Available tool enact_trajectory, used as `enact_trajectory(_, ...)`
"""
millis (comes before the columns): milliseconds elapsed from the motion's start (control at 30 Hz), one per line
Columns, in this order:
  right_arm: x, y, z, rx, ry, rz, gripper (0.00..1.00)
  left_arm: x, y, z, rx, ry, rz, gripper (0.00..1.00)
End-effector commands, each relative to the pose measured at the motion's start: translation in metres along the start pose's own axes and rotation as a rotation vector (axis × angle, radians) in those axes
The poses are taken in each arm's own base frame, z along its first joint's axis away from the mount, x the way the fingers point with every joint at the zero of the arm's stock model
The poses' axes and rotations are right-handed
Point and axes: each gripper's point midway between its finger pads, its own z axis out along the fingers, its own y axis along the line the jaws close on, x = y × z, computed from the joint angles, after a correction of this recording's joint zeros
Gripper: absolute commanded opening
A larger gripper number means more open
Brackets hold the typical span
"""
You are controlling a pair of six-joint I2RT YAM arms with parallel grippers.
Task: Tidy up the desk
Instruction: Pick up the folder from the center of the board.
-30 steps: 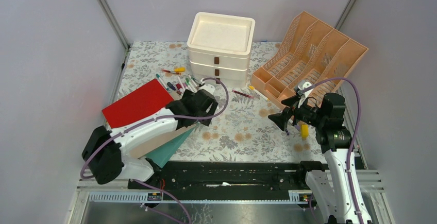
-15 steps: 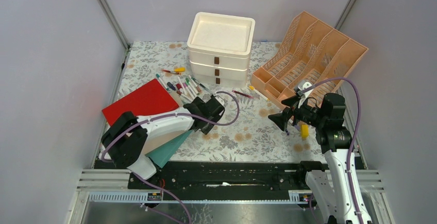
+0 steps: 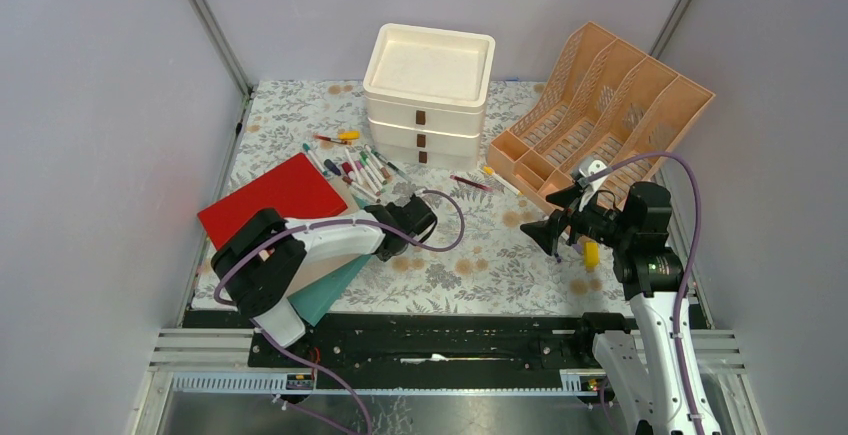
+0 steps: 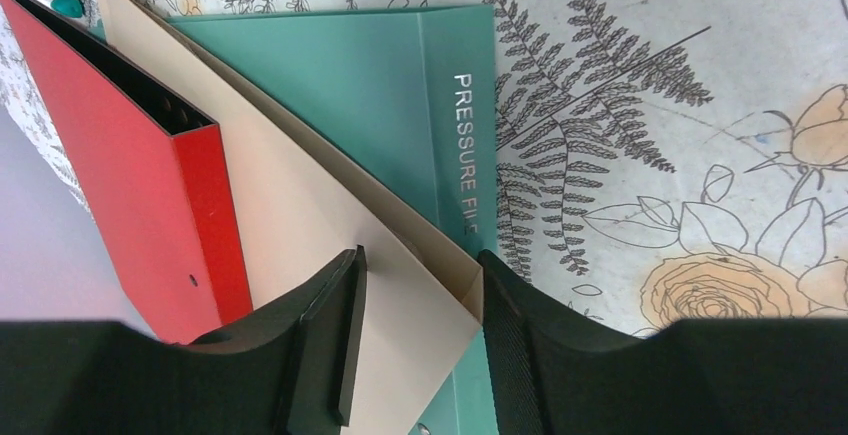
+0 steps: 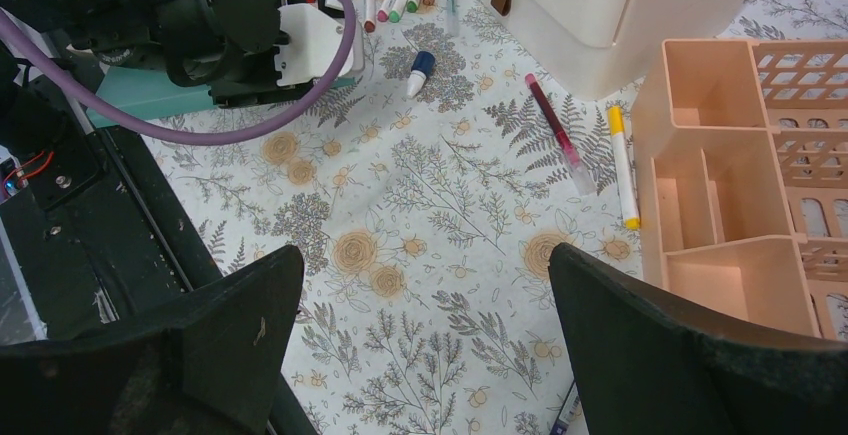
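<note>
The desk (image 3: pixel 470 255) fills the middle of the top view, its fern-and-flower cloth running from the black rail at the arms' bases to the far wall.

At the near left, the left gripper (image 4: pixel 420 260) is down at a stack of three folders. Its jaws stand partly spread, one on either side of a corner of the beige folder (image 4: pixel 300 215). The right finger is at that folder's edge and the left finger lies over its face; no firm pinch shows. Under the beige folder lies a teal folder (image 4: pixel 350 85) printed "PRESSURE FILE", and beside it to the left is a red binder (image 3: pixel 265 200).

Just beyond the stack, a scatter of markers (image 3: pixel 350 165) lies in front of the cream drawer unit (image 3: pixel 428 90), which stands at the far middle. A peach file rack (image 3: pixel 610 105) stands at the far right, just beside the drawers.

The right gripper (image 5: pixel 425 355) hovers above the cloth at the near right, in front of the rack, with its jaws spread wide and nothing between them. Beyond it and to its left, a red pen (image 5: pixel 555 130) and a yellow marker (image 5: pixel 622 165) lie side by side on the cloth — the marker just beside the rack's small front compartments. A white dropper bottle with a dark blue cap (image 5: pixel 420 73) lies apart from them, nearer the left arm.
</note>
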Motion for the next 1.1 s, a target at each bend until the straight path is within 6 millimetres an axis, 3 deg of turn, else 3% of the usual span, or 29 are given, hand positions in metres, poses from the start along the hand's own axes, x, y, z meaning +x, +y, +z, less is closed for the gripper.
enact_trajectory(0,-0.007,0.007,-0.002,-0.033,-0.023,-0.029,1.0,0.001,0.003,0.003,-0.026,0.01,0.026,0.47)
enact_trajectory(133,-0.008,0.008,-0.002,-0.033,-0.027,-0.033,1.0,-0.004,0.001,0.003,-0.019,0.001,0.02,0.29)
enact_trajectory(233,-0.008,0.009,-0.003,-0.035,-0.03,-0.034,1.0,-0.014,0.003,-0.003,-0.014,-0.031,0.005,0.06)
enact_trajectory(300,-0.009,0.009,-0.003,-0.036,-0.032,-0.037,1.0,-0.022,0.002,-0.009,-0.007,-0.065,-0.003,0.01)
enact_trajectory(467,-0.008,0.01,-0.003,-0.04,-0.03,-0.034,1.0,-0.05,-0.004,-0.037,0.038,-0.19,-0.038,0.0)
enact_trajectory(733,-0.004,0.008,0.0,-0.048,-0.017,-0.017,1.0,-0.11,-0.012,-0.112,0.144,-0.451,-0.155,0.0)
enact_trajectory(900,0.004,0.012,0.005,-0.102,0.0,0.006,1.0,-0.127,-0.001,-0.154,0.211,-0.588,-0.301,0.0)
enact_trajectory(1067,0.001,0.035,0.006,-0.284,-0.01,0.046,1.0,-0.13,0.001,-0.181,0.322,-0.682,-0.441,0.0)
